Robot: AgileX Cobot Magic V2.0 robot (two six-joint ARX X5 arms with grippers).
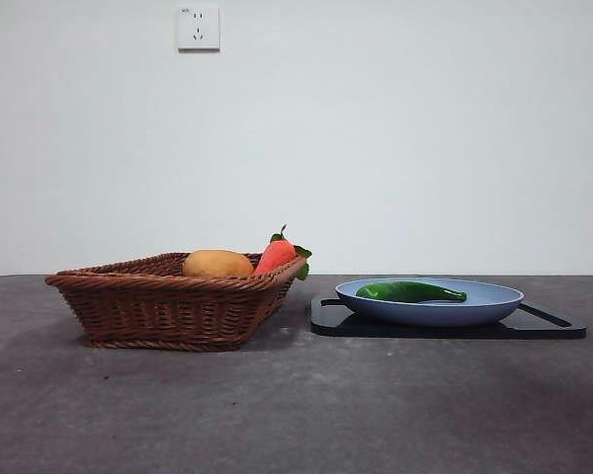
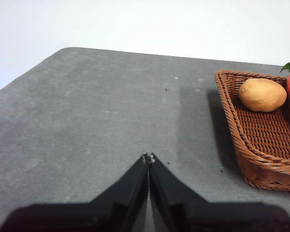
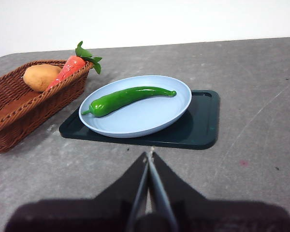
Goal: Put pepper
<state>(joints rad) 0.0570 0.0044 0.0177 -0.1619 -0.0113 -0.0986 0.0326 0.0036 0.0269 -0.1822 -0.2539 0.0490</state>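
Note:
The green pepper (image 1: 409, 291) lies on the blue plate (image 1: 494, 301), which sits on a black tray (image 1: 553, 326) at the right. It also shows in the right wrist view (image 3: 128, 98) on the plate (image 3: 150, 118). My right gripper (image 3: 149, 157) is shut and empty, above the table short of the tray (image 3: 203, 125). My left gripper (image 2: 148, 157) is shut and empty, over bare table beside the wicker basket (image 2: 261, 150). Neither arm shows in the front view.
The wicker basket (image 1: 168, 301) stands at the left and holds a yellow-brown potato (image 1: 217, 264) and a red-orange carrot with green leaves (image 1: 277, 255). A wall socket (image 1: 198, 28) is on the white wall behind.

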